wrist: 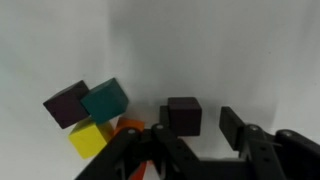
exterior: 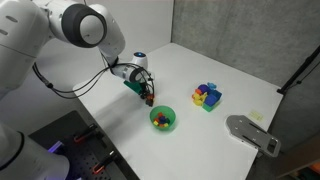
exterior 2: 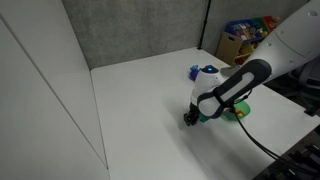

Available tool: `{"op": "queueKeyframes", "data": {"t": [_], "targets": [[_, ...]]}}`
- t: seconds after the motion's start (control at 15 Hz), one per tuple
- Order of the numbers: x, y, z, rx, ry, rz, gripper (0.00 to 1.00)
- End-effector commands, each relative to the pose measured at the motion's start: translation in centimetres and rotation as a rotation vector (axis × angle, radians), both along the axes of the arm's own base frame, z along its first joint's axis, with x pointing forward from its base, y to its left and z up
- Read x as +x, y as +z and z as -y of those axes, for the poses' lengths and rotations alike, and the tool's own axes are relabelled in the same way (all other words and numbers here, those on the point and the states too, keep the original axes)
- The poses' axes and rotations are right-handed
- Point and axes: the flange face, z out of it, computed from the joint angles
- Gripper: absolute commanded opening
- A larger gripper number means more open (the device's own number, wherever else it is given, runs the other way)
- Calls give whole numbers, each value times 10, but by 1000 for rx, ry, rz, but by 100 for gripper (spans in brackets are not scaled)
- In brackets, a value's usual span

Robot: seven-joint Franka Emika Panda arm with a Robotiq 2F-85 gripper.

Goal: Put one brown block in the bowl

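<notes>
In the wrist view, a cluster lies on the tabletop (wrist: 250,50) at left: one purple block (wrist: 65,104), one teal block (wrist: 104,98), one yellow block (wrist: 88,139), two orange blocks (wrist: 127,126). Just right of it sits the single brown block (wrist: 182,113), between the open fingers (wrist: 240,128), with a gap on its right. Closing off-centre could shove it into an orange block, or pinch both. In an exterior view, one bowl (exterior: 173,123) sits near the gripper (exterior: 146,93); further right is one tray (exterior: 214,103).
</notes>
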Motion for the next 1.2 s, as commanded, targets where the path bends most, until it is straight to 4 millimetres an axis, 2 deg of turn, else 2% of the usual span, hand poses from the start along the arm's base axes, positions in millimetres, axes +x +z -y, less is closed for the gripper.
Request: {"op": "queueKeyframes", "data": {"t": [0.0,0.13,0.4,0.53,0.87,1.13], "targets": [[7,15,1,8,24,-10,23],[10,31,2,3,26,-8,8],[21,70,12,-13,15,-10,10],[25,91,24,-30,1,-20,10],[21,126,72,-74,-55,-47,10],[-1,143,128,-124,-118,-63,10]]}}
